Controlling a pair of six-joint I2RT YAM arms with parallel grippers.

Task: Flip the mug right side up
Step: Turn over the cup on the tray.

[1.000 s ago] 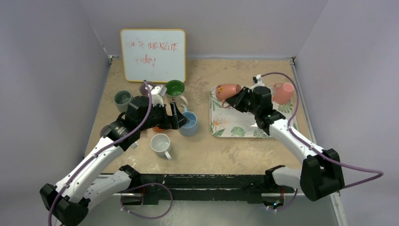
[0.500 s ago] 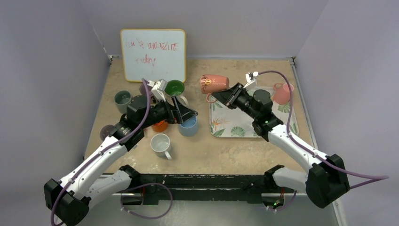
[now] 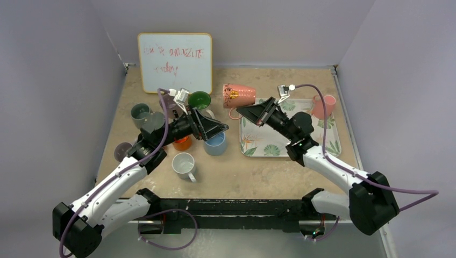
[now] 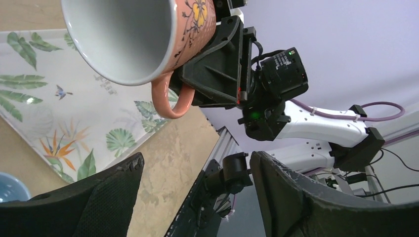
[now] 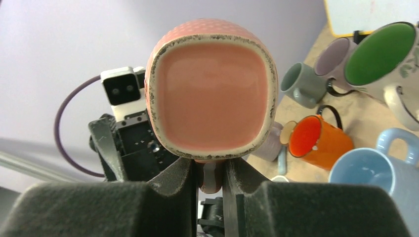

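The mug (image 3: 239,95) is salmon pink with a flower print. It hangs in the air on its side, left of the tray, with its mouth facing left. My right gripper (image 3: 244,112) is shut on its handle (image 5: 211,178); the right wrist view shows the mug's squarish base (image 5: 212,96) just above the fingers. My left gripper (image 3: 219,128) is raised and open, pointing at the mug from the lower left. In the left wrist view the mug's white inside (image 4: 123,34) fills the top left, well beyond the open left gripper (image 4: 196,159), which holds nothing.
A leaf-print tray (image 3: 269,146) lies at the right with a second pink mug (image 3: 323,106) at its far corner. Green (image 3: 200,100), blue (image 3: 216,144), orange (image 3: 183,143), white (image 3: 184,165) and grey (image 3: 140,112) mugs cluster under the left arm. A whiteboard (image 3: 175,62) leans at the back.
My right arm has lifted the mug off the tray and carried it up and left. My left gripper has risen and turned toward it, its jaws narrowing slightly.
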